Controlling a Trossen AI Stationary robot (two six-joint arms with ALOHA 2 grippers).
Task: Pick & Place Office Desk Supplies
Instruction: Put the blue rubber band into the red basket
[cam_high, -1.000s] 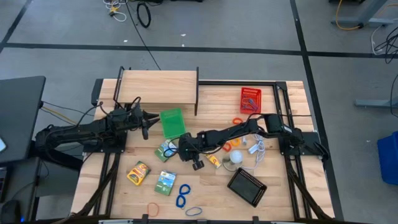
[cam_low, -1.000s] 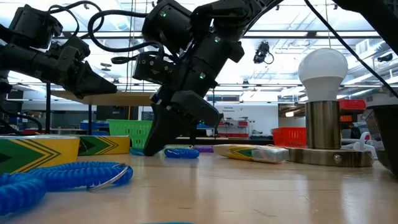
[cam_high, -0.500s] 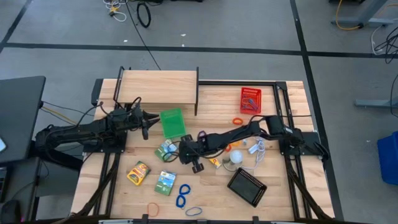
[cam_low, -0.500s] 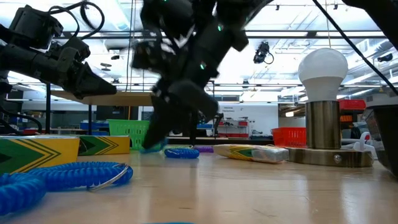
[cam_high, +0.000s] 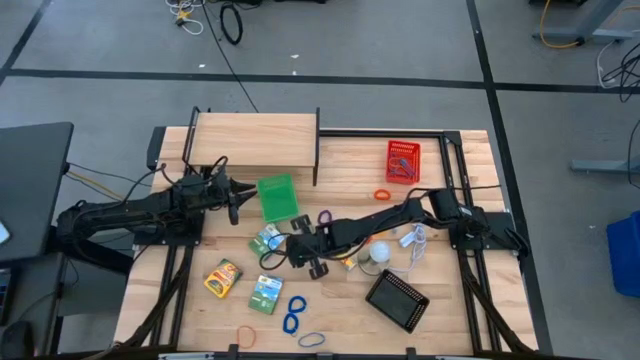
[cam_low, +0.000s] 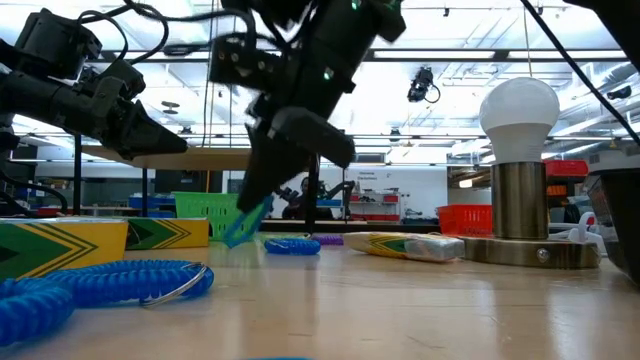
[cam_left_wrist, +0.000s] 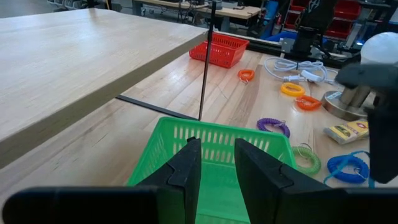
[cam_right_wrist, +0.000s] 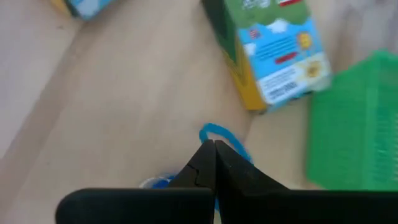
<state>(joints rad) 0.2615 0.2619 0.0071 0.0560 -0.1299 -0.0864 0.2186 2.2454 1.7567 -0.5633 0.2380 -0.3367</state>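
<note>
Raised since a second ago, the right gripper (cam_low: 262, 192) now carries a blue coil loop (cam_low: 243, 226) clear of the table where earlier its fingertips were down at the surface; its fingers are pressed together on the loop, which the right wrist view shows curling out from the closed tips (cam_right_wrist: 219, 138). From above, this gripper (cam_high: 296, 247) sits mid-table, just beside a green printed packet (cam_high: 267, 240) and near the green mesh basket (cam_high: 277, 197). Judged from the layout, the basket lies beyond the packet, toward the far side and slightly to the robot's left of the held loop, with its long axis running front to back; the other arm is already the nearer one for a drop there. Another blue loop (cam_low: 292, 245) remains on the table close by. The left gripper (cam_high: 230, 197) waits beside the basket's left edge, fingers (cam_left_wrist: 185, 169) slightly parted, holding nothing.
</note>
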